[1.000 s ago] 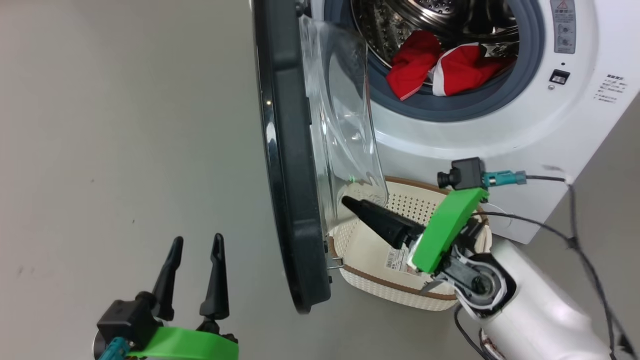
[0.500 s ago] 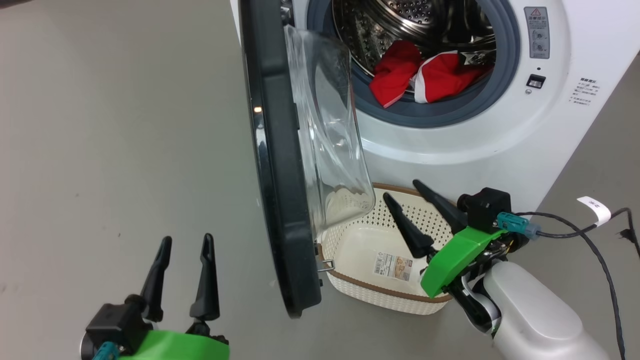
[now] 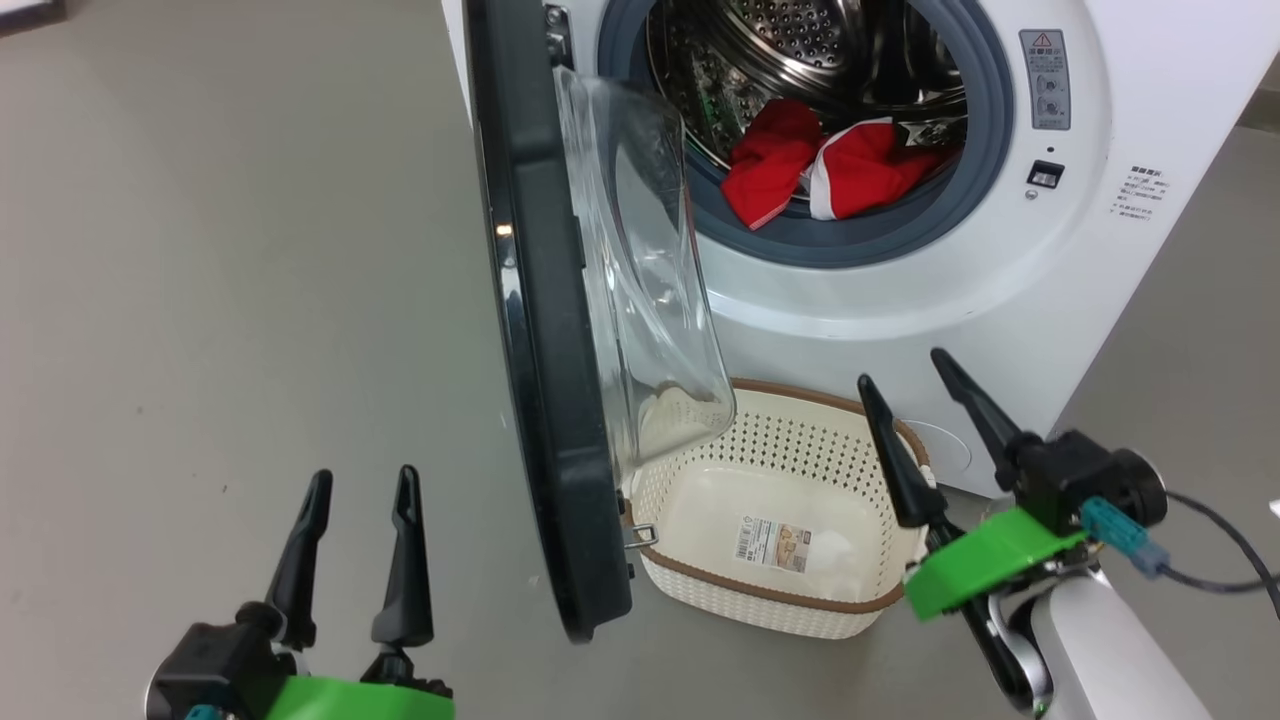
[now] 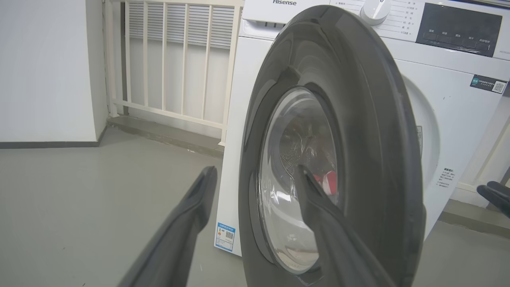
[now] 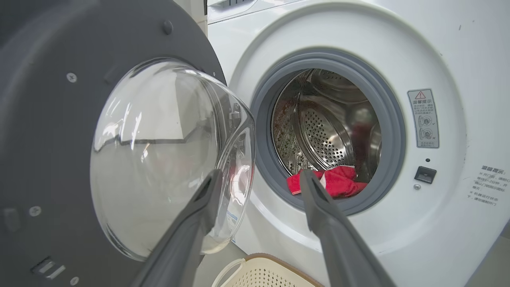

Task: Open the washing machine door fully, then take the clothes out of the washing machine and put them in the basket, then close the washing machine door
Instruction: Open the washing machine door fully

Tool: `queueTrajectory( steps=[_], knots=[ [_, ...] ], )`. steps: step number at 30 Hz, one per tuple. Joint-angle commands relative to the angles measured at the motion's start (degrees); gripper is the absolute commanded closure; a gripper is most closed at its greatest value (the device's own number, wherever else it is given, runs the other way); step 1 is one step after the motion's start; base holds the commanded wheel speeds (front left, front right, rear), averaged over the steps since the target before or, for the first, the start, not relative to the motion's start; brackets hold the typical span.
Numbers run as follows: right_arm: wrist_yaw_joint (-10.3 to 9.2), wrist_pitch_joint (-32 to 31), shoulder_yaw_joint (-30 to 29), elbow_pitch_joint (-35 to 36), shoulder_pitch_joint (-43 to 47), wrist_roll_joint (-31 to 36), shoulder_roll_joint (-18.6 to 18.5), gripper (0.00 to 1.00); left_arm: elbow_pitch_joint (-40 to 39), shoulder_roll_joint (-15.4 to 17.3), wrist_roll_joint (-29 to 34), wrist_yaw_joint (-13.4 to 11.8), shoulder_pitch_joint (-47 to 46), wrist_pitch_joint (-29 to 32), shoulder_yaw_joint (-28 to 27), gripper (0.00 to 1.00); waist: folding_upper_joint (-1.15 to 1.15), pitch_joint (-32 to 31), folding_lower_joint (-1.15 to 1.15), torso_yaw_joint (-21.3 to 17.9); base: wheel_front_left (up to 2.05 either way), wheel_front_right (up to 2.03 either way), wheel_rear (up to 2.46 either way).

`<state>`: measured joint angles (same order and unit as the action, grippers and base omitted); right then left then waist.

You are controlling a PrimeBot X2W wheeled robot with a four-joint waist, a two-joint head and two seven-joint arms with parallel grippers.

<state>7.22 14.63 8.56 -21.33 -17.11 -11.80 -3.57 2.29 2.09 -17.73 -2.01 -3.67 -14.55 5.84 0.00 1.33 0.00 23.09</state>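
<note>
1. Jaws wide at the near left: the left gripper (image 3: 364,473) hangs low over the grey floor (image 3: 250,250) with its dark fingers well spread and nothing between them. It stands apart from the outer face of the door.
2. Over on the near right, the right gripper (image 3: 902,367) has its jaws just as wide, and nothing is held there either. Its fingers rise at the right end of the basket (image 3: 750,610), pointing toward the machine's front.
3. Next out, the basket sits on the floor right against the foot of the washer, and the paper label (image 3: 772,543) on its floor is in plain sight.
4. The washing machine door (image 3: 545,350) stands swung out, edge-on to the head camera, with its black rim between the left gripper and the basket. Its clear glass bowl (image 3: 640,270) bulges toward the basket side, and the bowl's lower edge hangs over the basket's left end.
5. Behind that is the washing machine (image 3: 900,290) with its mouth open, the grey-blue gasket (image 3: 830,240) ringing the steel drum (image 3: 800,50).
6. Deepest in are the clothes (image 3: 820,170), red with a white trim band. They lie heaped at the bottom front of the drum, spilling onto the gasket's lip.
</note>
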Motion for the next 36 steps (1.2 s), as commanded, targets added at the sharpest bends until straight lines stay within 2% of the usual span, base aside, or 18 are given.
queueTrajectory(
  steps=[1,10,30,31,32,36],
  knots=[
    [0.26,0.35,0.76,3.41,1.26,-0.66,0.66,0.0,-1.91,0.78,0.6,-0.46,-0.28,-0.45,-1.81,0.0,0.0,-0.12,0.0,-0.13,0.0,0.0,0.0],
    [0.26,0.36,1.39,8.56,7.08,1.81,0.68,0.0,-2.07,0.78,1.58,-1.17,0.65,-0.45,-1.16,0.0,0.0,-0.34,0.0,-0.7,0.0,0.0,0.0],
    [0.26,0.37,1.48,9.12,8.58,1.86,0.68,0.0,-1.13,0.78,2.11,-1.92,1.15,-0.45,-0.83,0.0,0.0,0.41,0.0,-1.05,0.0,0.0,0.0],
    [0.26,0.37,1.5,9.11,8.52,1.83,0.68,0.0,-1.04,0.78,2.15,-1.92,1.16,-0.45,-0.73,0.62,0.0,0.51,0.0,-1.1,0.0,0.0,0.0],
    [0.26,0.37,1.53,9.08,8.46,1.82,0.68,0.0,-1.0,0.78,2.2,-1.94,1.13,-0.45,-0.65,1.0,0.0,0.58,0.0,-1.15,0.0,0.0,0.0],
    [0.26,0.37,1.62,9.02,8.18,1.68,0.68,0.0,-1.14,0.78,2.8,-2.13,0.82,-0.45,-0.39,1.0,0.0,0.78,0.0,-1.36,0.0,0.0,0.0]
  ],
)
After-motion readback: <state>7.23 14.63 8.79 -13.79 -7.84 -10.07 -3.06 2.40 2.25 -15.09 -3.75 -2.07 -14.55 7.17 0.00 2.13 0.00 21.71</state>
